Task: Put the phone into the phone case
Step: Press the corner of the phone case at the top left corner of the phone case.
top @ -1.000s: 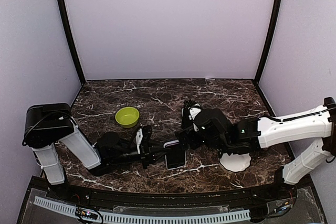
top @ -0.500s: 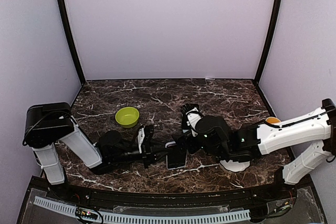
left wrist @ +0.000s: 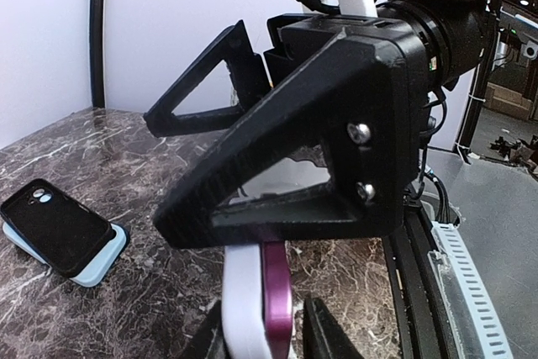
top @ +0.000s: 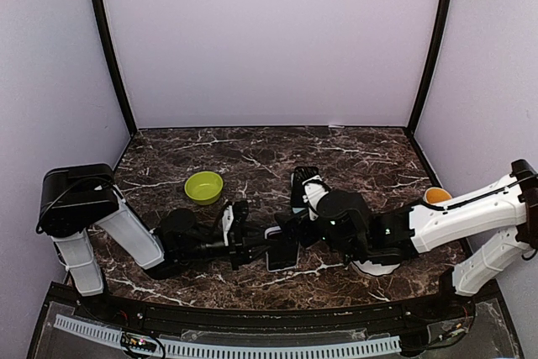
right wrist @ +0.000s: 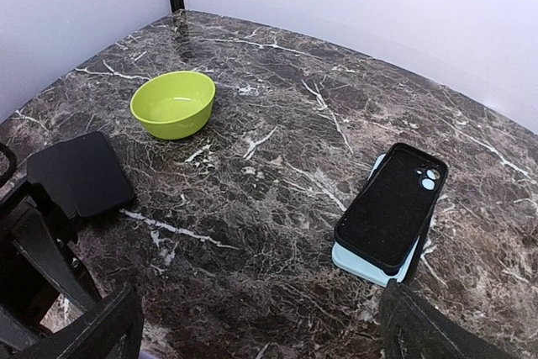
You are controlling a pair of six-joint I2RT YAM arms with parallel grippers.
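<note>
Top external view: we record a dark marble table (top: 353,149) with white veins, closed in by plain lavender walls (top: 269,39) and black corner posts (top: 108,39). A lime-green bowl (top: 203,187) stands left of centre. Both arms lie low and meet at mid-table, towards the near edge. The phone (left wrist: 256,300), white and magenta along its rim, stands on edge between the fingers of the left claw (top: 255,245). Its white side touches one finger and a thin dark gap shows at the other, so we cannot tell whether the claw pinches it. The right claw (right wrist: 261,325) is spread wide with nothing between its fingers. It sits just beyond the phone, facing the left claw at close quarters. The black case (right wrist: 392,208) lies flat on a pale blue slab (right wrist: 370,266), near the right claw on its far side and apart from the phone.
</note>
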